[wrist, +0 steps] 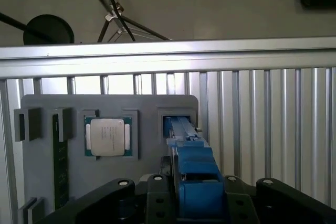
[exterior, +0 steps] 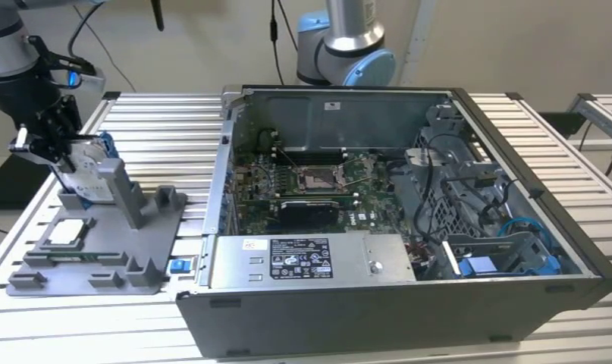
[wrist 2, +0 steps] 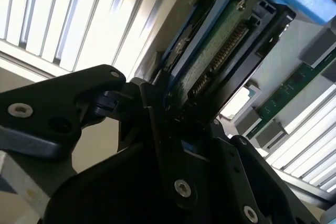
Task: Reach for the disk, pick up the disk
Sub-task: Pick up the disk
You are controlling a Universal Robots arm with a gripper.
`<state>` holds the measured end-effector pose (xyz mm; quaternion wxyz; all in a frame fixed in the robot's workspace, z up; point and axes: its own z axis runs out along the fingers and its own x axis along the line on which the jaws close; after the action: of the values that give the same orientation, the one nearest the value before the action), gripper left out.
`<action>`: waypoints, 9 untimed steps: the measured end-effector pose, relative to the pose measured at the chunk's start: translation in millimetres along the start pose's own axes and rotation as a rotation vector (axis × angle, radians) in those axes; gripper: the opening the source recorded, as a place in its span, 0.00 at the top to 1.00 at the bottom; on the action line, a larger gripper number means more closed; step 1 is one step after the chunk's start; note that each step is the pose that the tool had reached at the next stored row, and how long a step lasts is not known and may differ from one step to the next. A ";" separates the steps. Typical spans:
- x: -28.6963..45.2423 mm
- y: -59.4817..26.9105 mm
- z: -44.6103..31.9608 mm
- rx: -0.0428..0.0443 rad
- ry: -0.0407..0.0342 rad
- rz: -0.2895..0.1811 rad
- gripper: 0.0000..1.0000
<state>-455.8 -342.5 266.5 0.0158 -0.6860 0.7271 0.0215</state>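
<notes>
Nearest to my camera, in the first wrist view, are the black fingers of the gripper [wrist: 194,187]. They are closed on the blue frame of the disk [wrist: 191,156], one finger on each side. In the second wrist view I see the disk [wrist 2: 226,45] from its underside, with a green circuit board and a row of contacts.

In the exterior view the gripper [exterior: 51,148] holds the disk [exterior: 86,163] on edge at the exterior view's left, over the grey holder [exterior: 133,250]. The disk's lower end reaches the slot of this holder; whether it rests there I cannot tell. Its white label is partly visible, but the print is too small to read.

On the holder lie a square silver chip [wrist: 107,136] and a green memory stick [wrist: 60,166].

Beside the holder stands an open computer case [exterior: 387,318]. Its power supply carries a black label [exterior: 299,258] with white print.

All of this stands on a table of aluminium slats [exterior: 164,129]. Behind it are a pale wall and the base of another arm [exterior: 346,45].
</notes>
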 end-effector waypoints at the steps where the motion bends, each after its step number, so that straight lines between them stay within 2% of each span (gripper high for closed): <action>1: 0.0 0.0 0.0 -0.0001 0.0000 0.000 1.00; 9: -0.1 0.0 -1.4 0.0001 -0.0001 0.000 1.00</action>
<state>-455.8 -342.5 267.9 0.0158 -0.6860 0.7271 0.0215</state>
